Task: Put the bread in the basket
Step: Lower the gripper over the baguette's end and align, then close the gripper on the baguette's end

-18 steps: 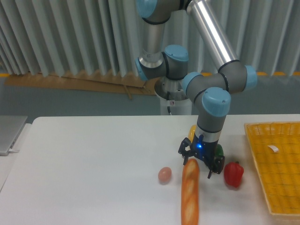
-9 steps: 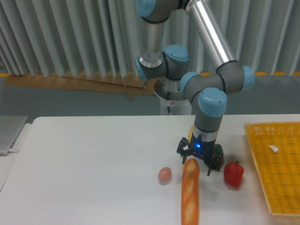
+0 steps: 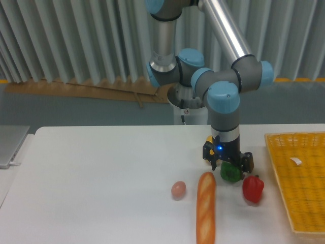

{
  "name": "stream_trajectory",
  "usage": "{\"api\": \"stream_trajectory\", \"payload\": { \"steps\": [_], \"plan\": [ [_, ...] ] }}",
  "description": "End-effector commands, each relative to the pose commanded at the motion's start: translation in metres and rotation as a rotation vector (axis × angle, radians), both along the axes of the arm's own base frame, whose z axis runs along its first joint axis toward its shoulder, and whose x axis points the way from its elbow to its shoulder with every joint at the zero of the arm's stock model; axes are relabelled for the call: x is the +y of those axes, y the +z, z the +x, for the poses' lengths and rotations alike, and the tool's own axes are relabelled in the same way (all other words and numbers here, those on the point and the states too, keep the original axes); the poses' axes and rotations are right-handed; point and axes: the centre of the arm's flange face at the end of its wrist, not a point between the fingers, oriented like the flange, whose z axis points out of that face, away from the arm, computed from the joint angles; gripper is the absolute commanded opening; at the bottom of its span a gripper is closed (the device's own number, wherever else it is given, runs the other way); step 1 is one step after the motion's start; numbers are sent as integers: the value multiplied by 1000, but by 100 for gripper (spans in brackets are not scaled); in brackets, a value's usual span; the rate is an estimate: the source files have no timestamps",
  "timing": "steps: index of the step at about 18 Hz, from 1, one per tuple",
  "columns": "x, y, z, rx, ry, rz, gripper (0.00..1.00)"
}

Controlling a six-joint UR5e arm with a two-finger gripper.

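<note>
Camera: gripper [image 3: 228, 165] spread wide over green pepper [image 3: 230, 173], grasping nothing. Bread [image 3: 205, 207] flat on table [image 3: 91, 183], apart from basket [image 3: 299, 178].

White table [image 3: 101, 173] bears: bread [image 3: 205, 207], pinkish ball [image 3: 178, 189], green pepper [image 3: 231, 172], red pepper [image 3: 253, 188], yellow item [image 3: 209, 142] behind the gripper, basket [image 3: 299, 193] at right edge

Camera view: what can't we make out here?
- Gripper: fingers dark and small against the green pepper; open or shut unclear.
- Yellow item: mostly hidden behind the wrist.
- Basket: cut off by the right edge.
- Bread: its near end reaches the bottom edge.
</note>
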Motion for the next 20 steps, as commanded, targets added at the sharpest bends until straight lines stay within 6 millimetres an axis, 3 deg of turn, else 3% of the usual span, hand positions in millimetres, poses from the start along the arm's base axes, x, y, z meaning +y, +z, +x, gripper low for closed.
{"api": "stream_trajectory", "payload": {
  "steps": [5, 13, 20],
  "plan": [
    [11, -16, 8, -25, -22, -11, 100],
    [40, -60, 22, -86, -67, -32, 100],
    [46, -69, 22, -98, -75, -31, 100]
  ]
}}
